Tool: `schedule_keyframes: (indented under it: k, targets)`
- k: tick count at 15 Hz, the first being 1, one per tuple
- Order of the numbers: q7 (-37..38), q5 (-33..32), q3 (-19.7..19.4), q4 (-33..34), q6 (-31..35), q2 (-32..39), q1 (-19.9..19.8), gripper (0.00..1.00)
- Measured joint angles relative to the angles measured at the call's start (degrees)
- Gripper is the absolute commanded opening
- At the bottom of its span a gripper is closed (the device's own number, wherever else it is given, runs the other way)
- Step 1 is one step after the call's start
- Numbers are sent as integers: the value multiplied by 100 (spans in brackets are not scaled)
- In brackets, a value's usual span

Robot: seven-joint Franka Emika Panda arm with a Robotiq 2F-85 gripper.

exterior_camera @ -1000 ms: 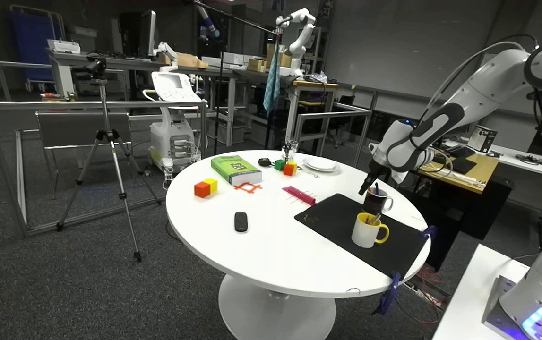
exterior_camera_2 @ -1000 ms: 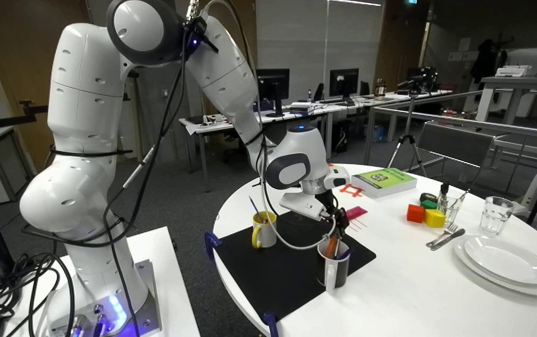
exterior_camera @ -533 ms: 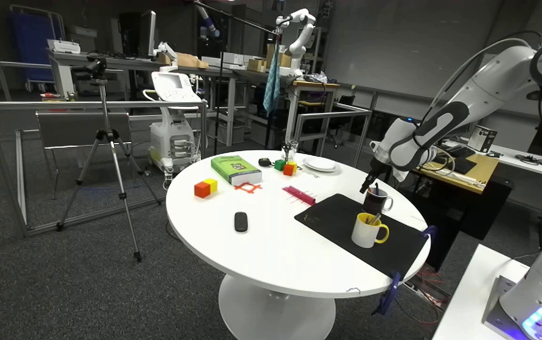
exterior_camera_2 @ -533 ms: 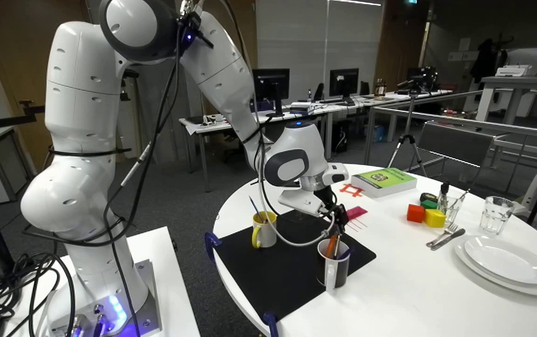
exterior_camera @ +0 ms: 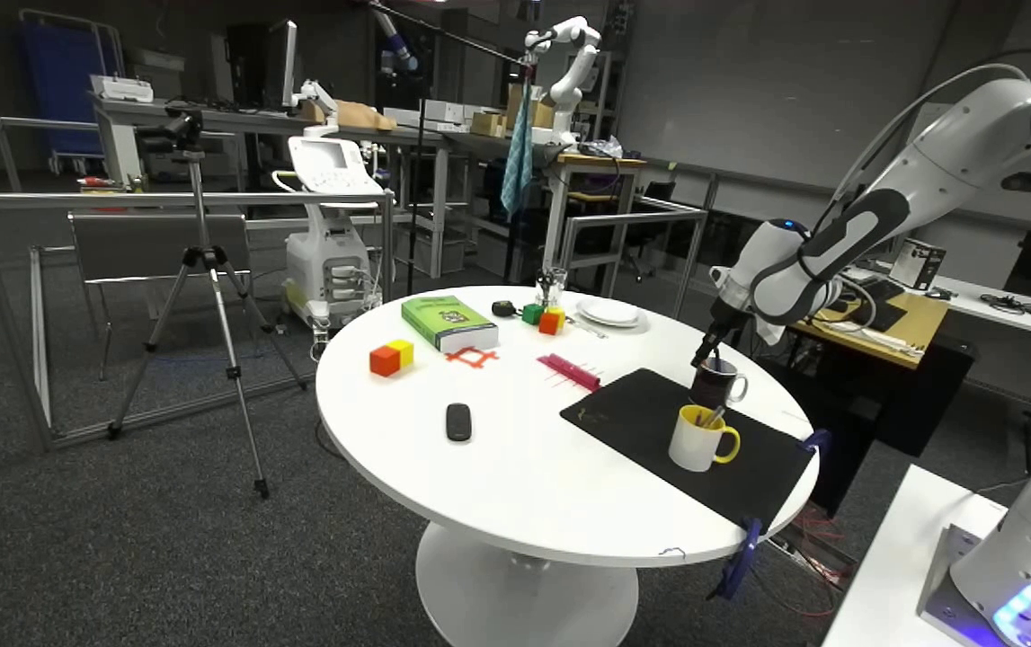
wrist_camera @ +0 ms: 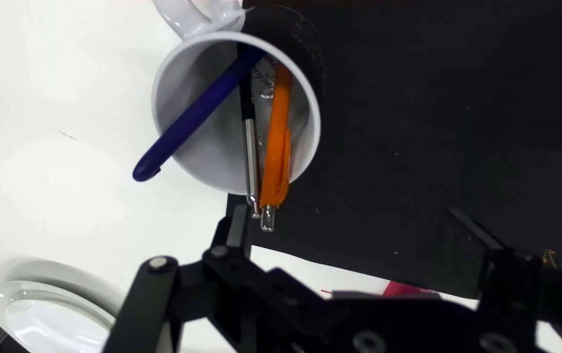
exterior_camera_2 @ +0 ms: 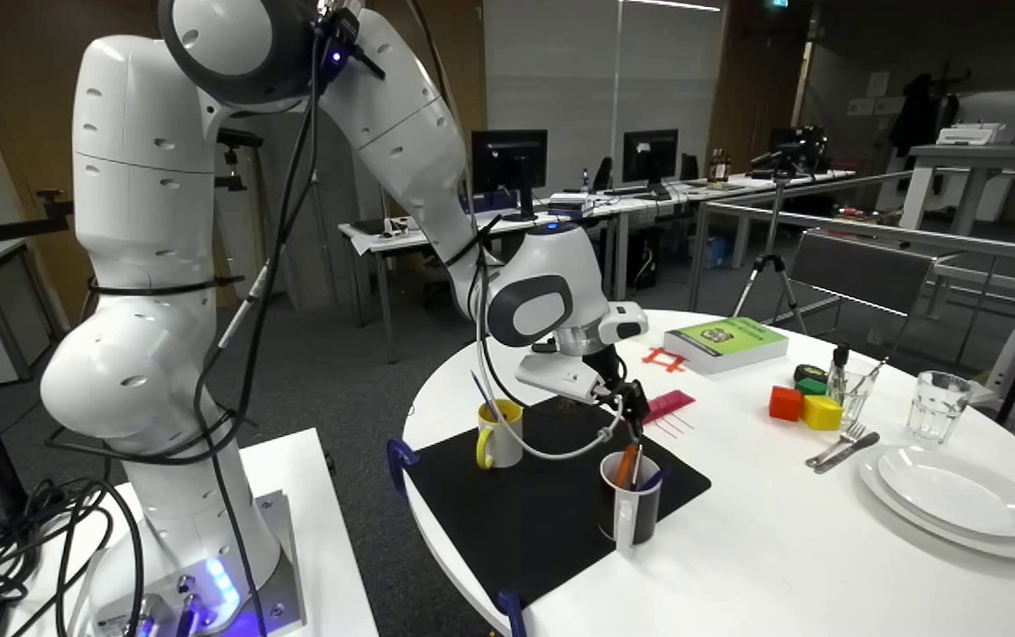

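Our Robotiq gripper [wrist_camera: 356, 228], jaws spread wide, hangs near a black-and-silver pen [wrist_camera: 250, 144] and an orange pen [wrist_camera: 277, 139] in a coffee mug [wrist_camera: 212, 164]; we cannot read the cursive lettering [wrist_camera: 262, 74] inside.

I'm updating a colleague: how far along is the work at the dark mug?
Looks done: the hand is open and close to the dark mug. At present: nothing is gripped; the orange pen and silver-and-black pen end nearest to it, contact unclear. Probably left: any grip, since both, and the blue pen, lean in the mug.
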Motion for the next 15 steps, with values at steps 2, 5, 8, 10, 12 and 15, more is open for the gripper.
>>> schedule_keyframes:
  k: [2, 5, 8, 10, 12, 15]
  targets:
    - [0, -45, -9, -42, 0, -3, 1, 100]
    - [0, -62, -17, -58, 0, -3, 1, 100]
    - [-1, -62, -19, -58, 0, -1, 1, 100]
    - [-14, -61, -10, -58, -3, 6, -1, 100]
    - [-14, -61, 3, -57, -9, 23, -1, 100]
    - [-14, -60, 7, -43, -9, 73, -1, 100]
